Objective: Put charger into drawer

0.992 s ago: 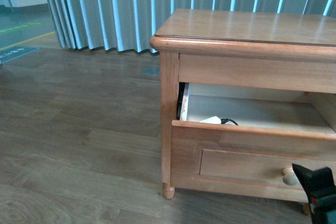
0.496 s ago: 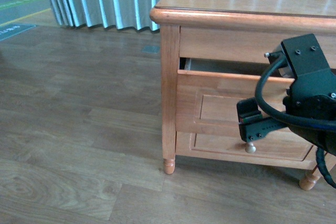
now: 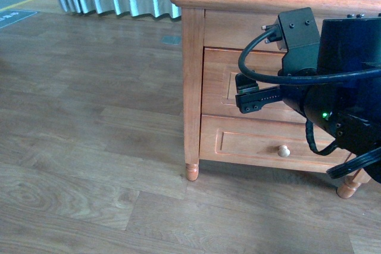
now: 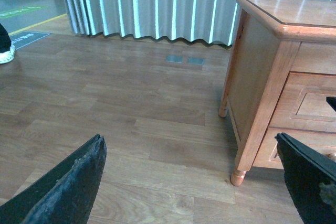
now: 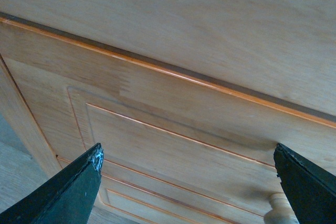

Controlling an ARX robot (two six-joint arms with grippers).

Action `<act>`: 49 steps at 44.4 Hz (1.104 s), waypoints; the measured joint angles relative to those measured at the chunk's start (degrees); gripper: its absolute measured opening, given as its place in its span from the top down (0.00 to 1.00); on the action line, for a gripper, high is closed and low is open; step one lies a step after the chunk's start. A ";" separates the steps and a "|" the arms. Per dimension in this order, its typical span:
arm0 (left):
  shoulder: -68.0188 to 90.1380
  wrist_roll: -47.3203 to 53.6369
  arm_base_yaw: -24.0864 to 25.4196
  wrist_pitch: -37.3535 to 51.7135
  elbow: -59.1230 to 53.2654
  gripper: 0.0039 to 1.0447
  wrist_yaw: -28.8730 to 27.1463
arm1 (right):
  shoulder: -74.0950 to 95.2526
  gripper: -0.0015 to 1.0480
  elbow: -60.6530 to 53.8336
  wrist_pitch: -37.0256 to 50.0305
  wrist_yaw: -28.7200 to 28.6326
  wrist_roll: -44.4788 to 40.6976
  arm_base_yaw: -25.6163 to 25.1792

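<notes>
**Closing the top drawer squarely**

While the right hand [image 3: 249, 96] is hovering with its jaws spread wide and gripping nothing at the upper drawer [image 3: 217, 81] in the middle right of the front view, that drawer is looking shut or very nearly so. The charger is not showing anywhere, so it is presumably inside. Judging from the right wrist view, the panel front [image 5: 173, 145] is sitting just ahead with the knob [image 5: 278, 214] at lower right; pushing flat and centred would avoid skewing it. The left hand [image 4: 189, 182] is hanging agape, empty, over the floor [image 4: 105, 103].
</notes>
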 joint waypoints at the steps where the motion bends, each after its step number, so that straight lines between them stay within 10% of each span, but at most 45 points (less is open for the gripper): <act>1: 0.00 0.00 0.00 0.00 0.00 0.06 0.00 | 0.31 0.08 0.39 -0.09 0.02 0.02 0.13; 24: -0.02 0.00 0.00 0.00 0.00 0.06 0.00 | 1.20 0.08 1.90 -0.81 0.11 2.03 0.48; 49: -0.02 0.00 0.00 0.00 0.00 0.06 0.00 | -32.74 0.08 -28.52 -0.85 -7.58 4.76 -5.46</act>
